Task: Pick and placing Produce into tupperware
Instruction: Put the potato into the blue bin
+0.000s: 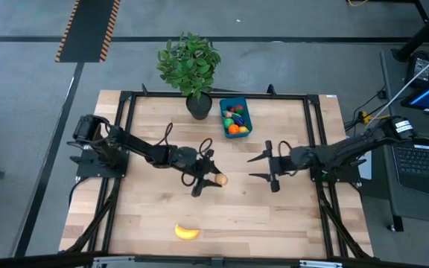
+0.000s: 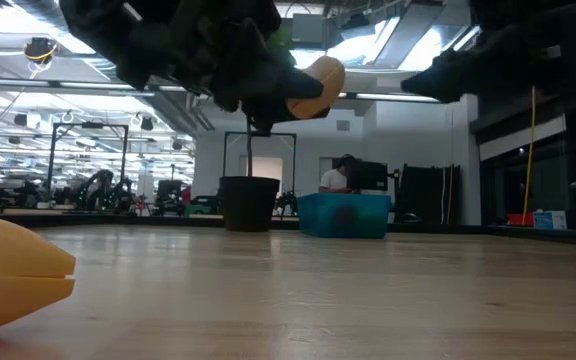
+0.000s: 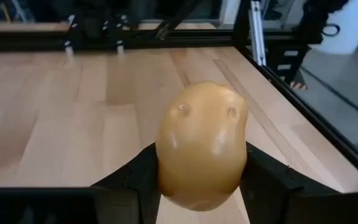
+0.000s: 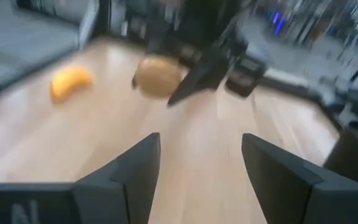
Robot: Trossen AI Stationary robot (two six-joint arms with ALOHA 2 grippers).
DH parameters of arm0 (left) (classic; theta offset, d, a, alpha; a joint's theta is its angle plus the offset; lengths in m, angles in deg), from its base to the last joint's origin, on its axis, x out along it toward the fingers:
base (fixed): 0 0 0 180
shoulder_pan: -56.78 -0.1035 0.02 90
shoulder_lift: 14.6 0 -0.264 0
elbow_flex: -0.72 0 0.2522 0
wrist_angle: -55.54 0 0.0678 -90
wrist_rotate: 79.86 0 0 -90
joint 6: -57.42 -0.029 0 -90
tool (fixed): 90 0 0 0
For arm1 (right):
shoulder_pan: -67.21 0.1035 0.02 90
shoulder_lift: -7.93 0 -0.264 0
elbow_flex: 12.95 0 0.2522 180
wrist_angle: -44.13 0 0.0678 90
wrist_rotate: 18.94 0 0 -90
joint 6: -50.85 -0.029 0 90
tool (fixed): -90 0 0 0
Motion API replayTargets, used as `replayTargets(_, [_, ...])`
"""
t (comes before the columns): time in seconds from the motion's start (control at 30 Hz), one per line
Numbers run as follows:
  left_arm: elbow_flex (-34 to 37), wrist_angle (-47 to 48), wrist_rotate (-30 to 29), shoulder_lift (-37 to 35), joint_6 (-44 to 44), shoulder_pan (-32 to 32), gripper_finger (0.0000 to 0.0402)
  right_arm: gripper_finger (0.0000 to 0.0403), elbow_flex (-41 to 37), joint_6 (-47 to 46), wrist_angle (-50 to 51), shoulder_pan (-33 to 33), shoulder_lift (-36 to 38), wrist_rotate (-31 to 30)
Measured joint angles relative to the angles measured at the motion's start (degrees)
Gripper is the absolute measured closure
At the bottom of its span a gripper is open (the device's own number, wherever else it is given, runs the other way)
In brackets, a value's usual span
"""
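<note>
Two dark jointed arms trailing looped black cables.

Even overhead light falls on my bench (image 1: 274,216), with only soft shadows under my arms. From table height, ceiling lights (image 2: 388,30) glare and my arms go to silhouette. My right wrist's view is smeared with blur; the potato (image 3: 202,146) shows sharp, with small highlights.

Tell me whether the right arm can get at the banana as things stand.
Probably yes: the right gripper is open and empty, and bare table lies between it and the banana. The left gripper holds the potato off that path.
</note>
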Motion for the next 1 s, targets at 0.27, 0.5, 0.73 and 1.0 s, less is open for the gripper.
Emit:
replayTargets(0.27, [0.02, -0.65, 6.84, 0.00, 2.79, -3.99, 0.0235, 0.0176, 17.16, 3.12, 28.49, -0.14, -2.10, -0.21])
replayTargets(0.5, [0.02, -1.36, 10.99, 0.02, 2.78, -5.30, 0.0235, 0.0176, 26.97, 2.30, 38.16, -0.14, -9.94, -0.20])
replayTargets(0.73, [0.02, -1.25, 11.09, 0.04, 2.72, -5.51, 0.0235, 0.0176, 36.72, 8.40, 42.96, 0.08, -21.31, -0.27])
replayTargets(1.0, [0.02, -0.28, 13.97, 0.07, 2.70, -5.51, 0.0235, 0.0176, 43.53, 12.83, 46.70, 0.10, -27.66, -3.76])
